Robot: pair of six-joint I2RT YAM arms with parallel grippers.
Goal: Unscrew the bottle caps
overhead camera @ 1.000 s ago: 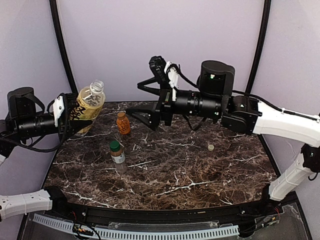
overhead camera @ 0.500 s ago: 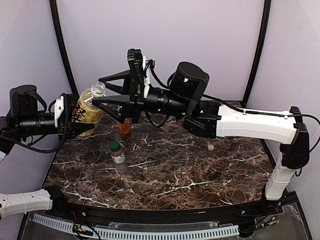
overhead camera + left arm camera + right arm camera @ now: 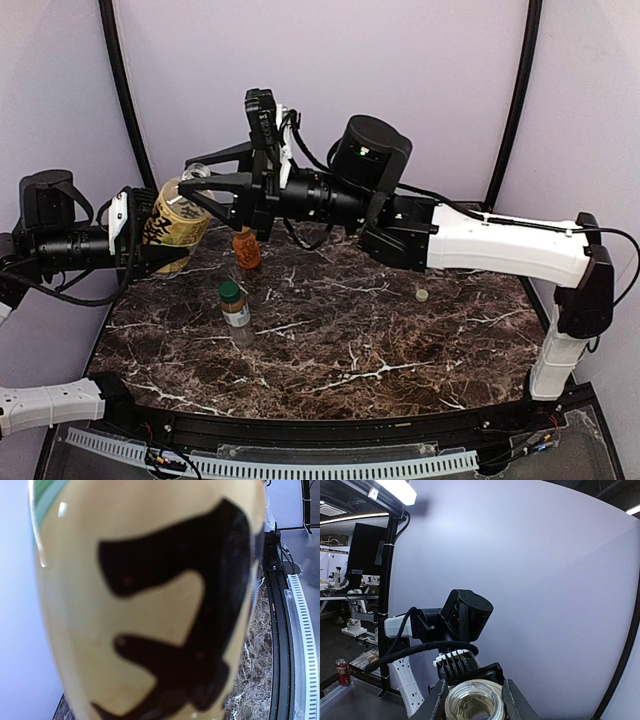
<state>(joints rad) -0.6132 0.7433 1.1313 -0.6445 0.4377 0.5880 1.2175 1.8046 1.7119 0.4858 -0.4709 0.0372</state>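
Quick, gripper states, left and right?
Left gripper: closed, holding the tea bottle.
Right gripper: fingers flank the bottle's open neck; grip cannot be told.

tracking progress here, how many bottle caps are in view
3: a cream cap loose on the table at right, a dark green cap on the small clear bottle, an orange cap on the orange bottle. The held tea bottle is uncapped; none seems hidden.

Soft, even light filled the overhead view; the tea bottle [image 3: 150, 605] loomed blurred against the left-wrist lens, and a ceiling lamp [image 3: 395, 491] glared.
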